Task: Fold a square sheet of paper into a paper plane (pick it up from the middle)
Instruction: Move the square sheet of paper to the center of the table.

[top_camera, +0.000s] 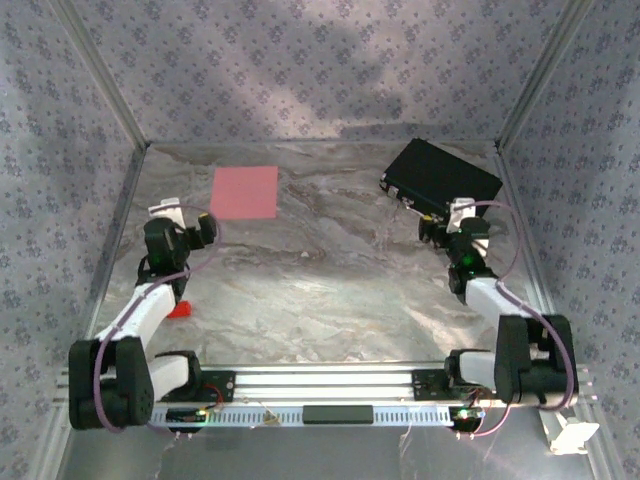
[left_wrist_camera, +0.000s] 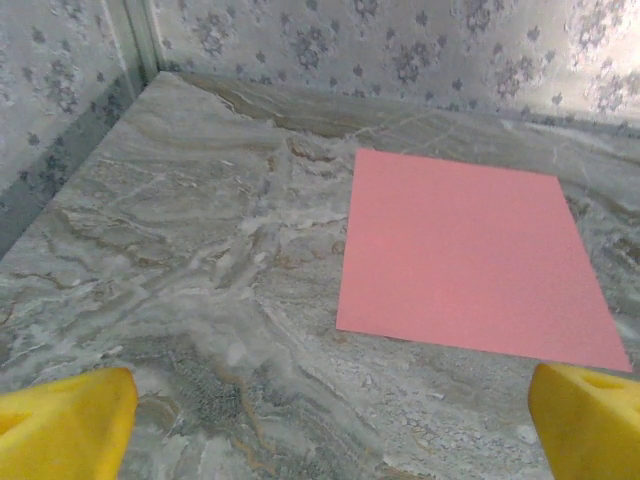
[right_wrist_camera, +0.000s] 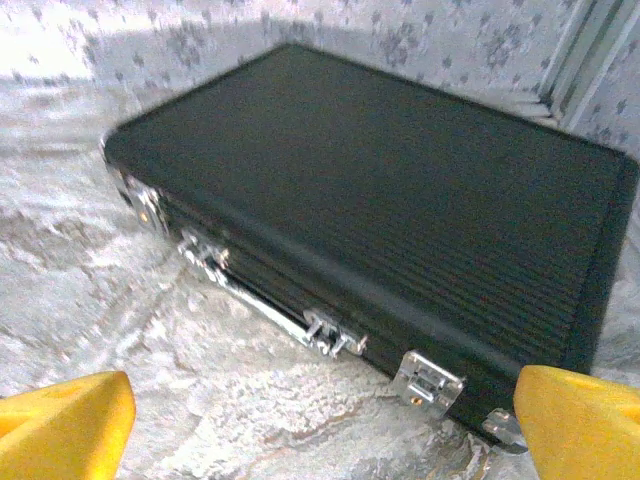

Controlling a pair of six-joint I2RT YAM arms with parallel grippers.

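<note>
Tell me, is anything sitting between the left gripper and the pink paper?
No. In the left wrist view, just bare marbled table lies between the open left gripper and the square sheet of paper.

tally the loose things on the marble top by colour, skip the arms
pink: 1, the square sheet of paper
black: 1, the case
red: 1, the small block
total: 3
</note>
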